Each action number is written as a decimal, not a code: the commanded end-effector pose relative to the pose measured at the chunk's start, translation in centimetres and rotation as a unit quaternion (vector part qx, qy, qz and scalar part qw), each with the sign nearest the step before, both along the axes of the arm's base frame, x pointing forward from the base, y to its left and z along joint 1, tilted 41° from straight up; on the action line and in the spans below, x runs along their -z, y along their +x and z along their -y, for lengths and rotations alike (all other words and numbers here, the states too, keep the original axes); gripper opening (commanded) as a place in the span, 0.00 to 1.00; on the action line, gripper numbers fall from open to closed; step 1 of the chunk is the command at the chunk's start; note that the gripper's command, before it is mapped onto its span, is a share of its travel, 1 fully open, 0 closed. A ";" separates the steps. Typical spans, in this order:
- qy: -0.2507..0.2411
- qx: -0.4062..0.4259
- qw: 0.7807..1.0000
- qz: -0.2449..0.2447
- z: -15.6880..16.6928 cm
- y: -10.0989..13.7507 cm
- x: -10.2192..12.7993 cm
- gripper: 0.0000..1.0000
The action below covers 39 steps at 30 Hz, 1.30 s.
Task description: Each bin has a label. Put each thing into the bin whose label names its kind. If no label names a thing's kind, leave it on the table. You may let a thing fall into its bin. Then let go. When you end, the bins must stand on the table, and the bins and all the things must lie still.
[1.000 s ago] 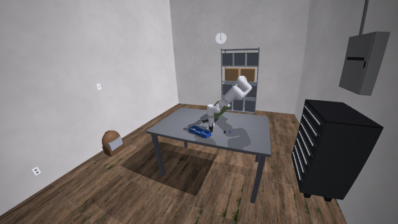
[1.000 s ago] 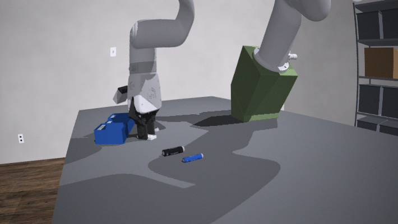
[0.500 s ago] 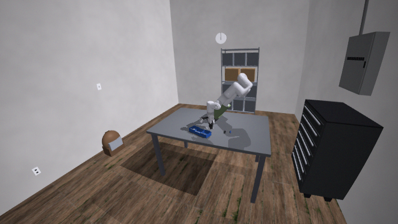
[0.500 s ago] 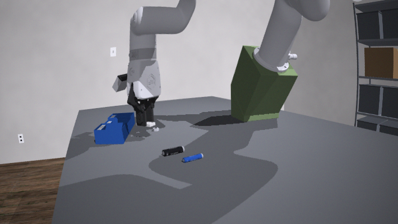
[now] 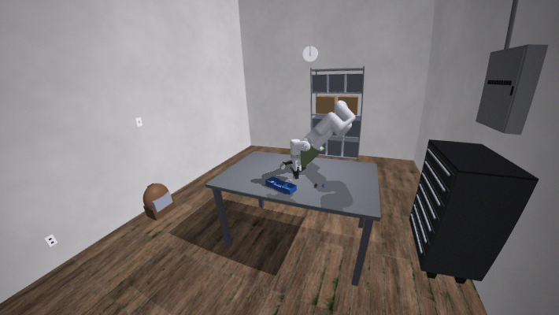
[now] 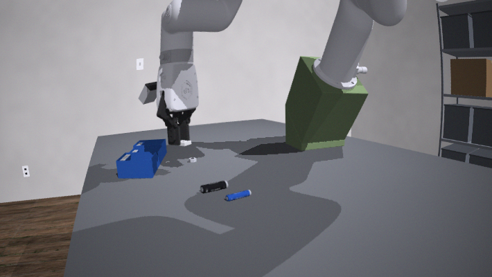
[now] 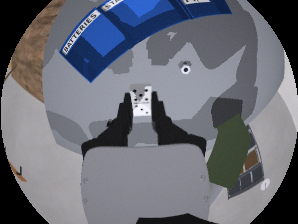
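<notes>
My gripper [image 6: 179, 140] is shut on a small white block with dark dots [image 7: 141, 104], which looks like a die, and holds it low over the table just right of the blue bins [image 6: 141, 158]. In the wrist view the bins [image 7: 143, 12] stand in a row with labels reading BATTERIES and STATIONERY; I cannot read the third label. A small white ring [image 6: 192, 160] lies on the table near the gripper. A black battery [image 6: 214, 187] and a blue battery [image 6: 238, 195] lie side by side nearer the middle.
The arm's green base [image 6: 322, 107] stands at the back of the table, right of the gripper. The bins sit near the table's left edge [image 5: 280, 185]. A shelf and a black drawer cabinet stand off the table.
</notes>
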State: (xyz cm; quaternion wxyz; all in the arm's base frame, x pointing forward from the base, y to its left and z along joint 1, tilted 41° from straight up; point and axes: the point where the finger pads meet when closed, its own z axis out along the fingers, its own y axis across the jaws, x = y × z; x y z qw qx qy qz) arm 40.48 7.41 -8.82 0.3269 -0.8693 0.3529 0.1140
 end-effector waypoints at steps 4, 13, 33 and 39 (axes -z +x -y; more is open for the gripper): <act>0.000 0.001 1.000 0.001 0.1 0.1 -0.1 0.00; -0.001 0.001 1.000 0.002 2.7 1.4 2.1 0.00; 0.002 0.065 0.996 -0.053 9.3 4.5 7.6 0.00; 0.004 0.127 0.987 -0.100 11.9 5.8 9.7 0.00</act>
